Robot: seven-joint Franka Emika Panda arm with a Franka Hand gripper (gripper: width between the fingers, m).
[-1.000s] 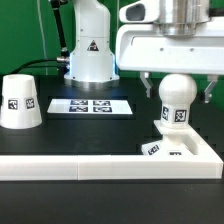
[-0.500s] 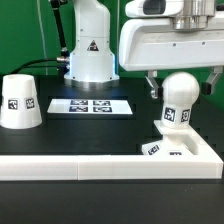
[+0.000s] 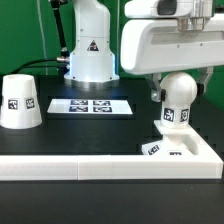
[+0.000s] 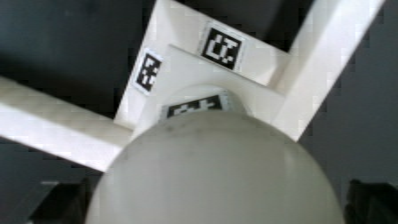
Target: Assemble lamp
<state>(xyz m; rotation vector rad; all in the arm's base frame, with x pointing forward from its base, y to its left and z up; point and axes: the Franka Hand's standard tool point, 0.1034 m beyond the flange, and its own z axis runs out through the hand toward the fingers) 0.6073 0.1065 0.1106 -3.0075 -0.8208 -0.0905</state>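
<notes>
The white ball bulb (image 3: 180, 90) stands upright on the flat square base (image 3: 190, 150), which lies in the corner of the white L-shaped wall at the exterior view's right. My gripper (image 3: 181, 93) is straight above the bulb, with one finger on each side of the ball and a small gap showing. In the wrist view the bulb (image 4: 214, 170) fills the space between my dark fingers (image 4: 61, 202), and the tagged base (image 4: 217, 50) lies below. The cone shade (image 3: 20, 101) stands on the table at the exterior view's left, far from the gripper.
The long white L-shaped wall (image 3: 70, 167) runs along the front edge. The marker board (image 3: 92, 105) lies flat mid-table. The robot's white pedestal (image 3: 88, 50) stands behind it.
My gripper has turned a good way in place around the bulb. The bulb, base and shade have stayed in place.
</notes>
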